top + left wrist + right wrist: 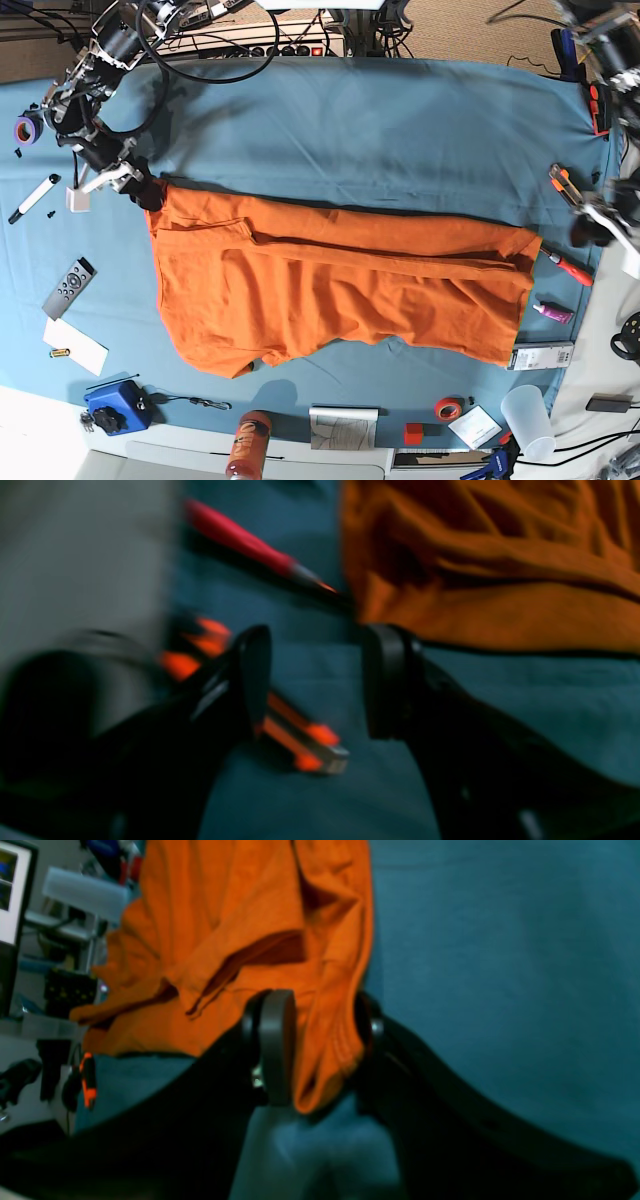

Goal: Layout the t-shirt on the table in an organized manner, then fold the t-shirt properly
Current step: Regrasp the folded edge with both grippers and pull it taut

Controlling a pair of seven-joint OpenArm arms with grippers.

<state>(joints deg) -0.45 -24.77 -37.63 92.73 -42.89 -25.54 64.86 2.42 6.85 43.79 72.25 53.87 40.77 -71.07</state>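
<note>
My right end effector (320, 1047) is clenched on a corner of the t-shirt (340, 295) at upper left, holding it up off the desk (380, 130); my left end effector (317, 680) hangs released beside the hem.

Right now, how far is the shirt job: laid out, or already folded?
Partly laid out: the t-shirt is spread across the table, though wrinkled and doubled over along its far edge. In hand: the right hand pinches one corner; the left hand is open, empty beside the other end. Smoothing and every proper fold remain.
</note>
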